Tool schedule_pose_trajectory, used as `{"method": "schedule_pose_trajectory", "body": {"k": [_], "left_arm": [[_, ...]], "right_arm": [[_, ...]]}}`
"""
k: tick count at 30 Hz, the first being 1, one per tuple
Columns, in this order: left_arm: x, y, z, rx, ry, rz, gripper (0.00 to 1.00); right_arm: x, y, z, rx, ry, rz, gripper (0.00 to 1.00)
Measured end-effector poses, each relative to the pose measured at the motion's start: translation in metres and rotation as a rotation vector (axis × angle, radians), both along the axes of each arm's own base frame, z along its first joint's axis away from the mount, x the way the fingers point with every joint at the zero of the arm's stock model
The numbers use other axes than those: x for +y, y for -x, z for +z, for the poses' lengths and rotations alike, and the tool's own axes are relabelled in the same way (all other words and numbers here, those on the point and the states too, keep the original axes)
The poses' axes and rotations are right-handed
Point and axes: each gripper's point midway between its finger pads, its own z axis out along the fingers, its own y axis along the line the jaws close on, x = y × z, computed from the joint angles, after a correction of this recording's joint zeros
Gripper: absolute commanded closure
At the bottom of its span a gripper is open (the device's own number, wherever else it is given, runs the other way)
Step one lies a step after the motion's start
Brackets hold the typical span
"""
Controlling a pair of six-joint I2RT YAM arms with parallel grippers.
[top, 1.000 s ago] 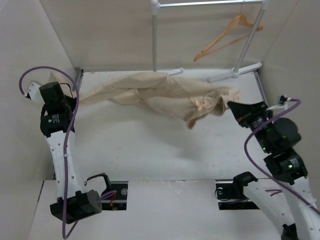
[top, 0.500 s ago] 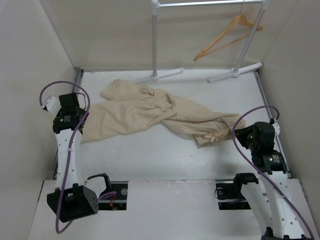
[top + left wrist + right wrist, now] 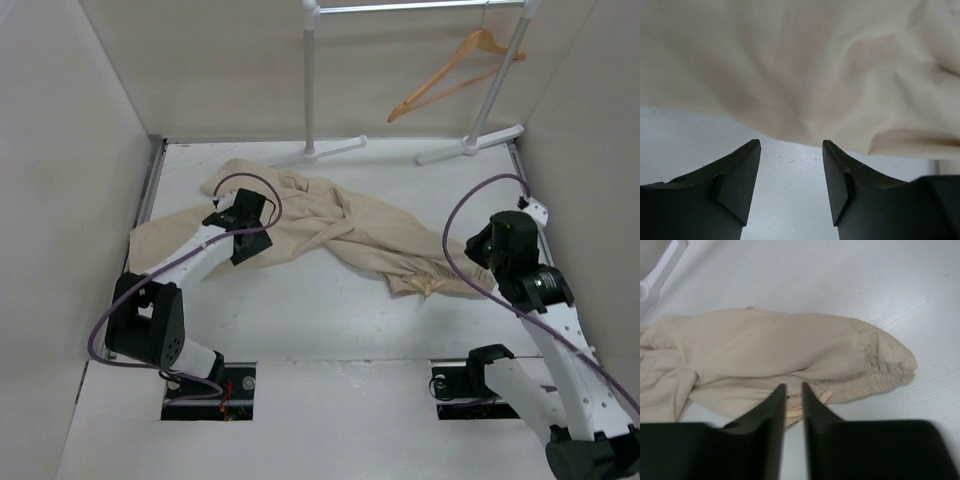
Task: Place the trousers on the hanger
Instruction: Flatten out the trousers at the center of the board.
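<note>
Look at the trousers (image 3: 330, 225), crumpled across the middle of the desk (image 3: 300, 310), closer to the far edge. Look at the hanger (image 3: 450, 75), up on the rack (image 3: 310, 80) above the far right corner. Slide the left gripper (image 3: 791, 144), half open and empty at the near edge of the cloth, in low and pinch a good fold. Open the right gripper (image 3: 793, 386), almost shut and empty over the waistband (image 3: 875, 379), before going down. Grab firmly, lift slowly.
</note>
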Motion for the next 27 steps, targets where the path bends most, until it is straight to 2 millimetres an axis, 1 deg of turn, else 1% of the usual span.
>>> {"method": "schedule_pose_trajectory", "body": {"k": [1,2,3,4,5,6,7,8,9,11,13,14,15,16,17,18,19,20,21,24,27], "left_arm": [[-0.005,0.005,-0.005,0.011,0.002,-0.014,0.46],[-0.007,0.011,-0.012,0.025,0.000,-0.022,0.45],[-0.009,0.014,-0.016,0.034,-0.001,-0.027,0.45],[-0.009,0.017,-0.020,0.041,-0.003,-0.027,0.45],[-0.010,0.019,-0.023,0.047,-0.004,-0.029,0.45],[-0.010,0.020,-0.025,0.051,-0.006,-0.030,0.45],[-0.011,0.018,-0.026,0.048,-0.005,-0.030,0.47],[-0.011,0.017,-0.027,0.044,-0.004,-0.029,0.47],[-0.010,0.016,-0.028,0.038,-0.005,-0.028,0.47],[-0.005,0.020,-0.032,0.028,-0.015,-0.018,0.47],[0.009,0.033,-0.035,0.019,-0.038,0.007,0.47],[0.019,0.041,-0.034,0.010,-0.047,0.029,0.47],[0.031,0.048,-0.032,-0.004,-0.052,0.062,0.47],[0.045,0.053,-0.028,-0.026,-0.050,0.111,0.47],[0.062,0.055,-0.024,-0.049,-0.047,0.174,0.47],[0.079,0.057,-0.022,-0.070,-0.039,0.244,0.47],[0.093,0.060,-0.020,-0.082,-0.032,0.302,0.46],[0.108,0.063,-0.021,-0.087,-0.025,0.371,0.46],[0.121,0.066,-0.022,-0.089,-0.014,0.429,0.46],[0.146,0.078,-0.029,-0.081,0.024,0.556,0.45],[0.162,0.089,-0.035,-0.077,0.057,0.654,0.44]], "right_arm": [[0.003,-0.006,-0.001,0.013,-0.005,0.008,0.89],[0.006,-0.014,-0.006,0.033,-0.013,0.018,0.87],[0.008,-0.020,-0.014,0.058,-0.024,0.020,0.79],[0.009,-0.025,-0.024,0.096,-0.033,0.018,0.66],[0.008,-0.029,-0.034,0.124,-0.044,0.008,0.55],[0.008,-0.032,-0.044,0.154,-0.052,0.000,0.51],[0.008,-0.032,-0.052,0.181,-0.059,0.001,0.50],[0.010,-0.031,-0.056,0.192,-0.067,0.007,0.51],[0.015,-0.029,-0.059,0.201,-0.081,0.024,0.54],[0.035,-0.021,-0.062,0.204,-0.103,0.091,0.65],[0.068,-0.005,-0.068,0.214,-0.126,0.207,0.82],[0.086,0.006,-0.073,0.228,-0.138,0.273,0.86],[0.105,0.020,-0.081,0.254,-0.150,0.345,0.86],[0.121,0.035,-0.091,0.291,-0.157,0.409,0.84],[0.133,0.048,-0.101,0.329,-0.161,0.452,0.77],[0.141,0.060,-0.113,0.374,-0.156,0.483,0.64],[0.145,0.067,-0.123,0.413,-0.152,0.496,0.51],[0.148,0.073,-0.132,0.447,-0.144,0.500,0.41],[0.149,0.075,-0.139,0.469,-0.140,0.495,0.35],[0.151,0.072,-0.147,0.476,-0.137,0.476,0.28],[0.158,0.063,-0.146,0.445,-0.166,0.465,0.27]]}}
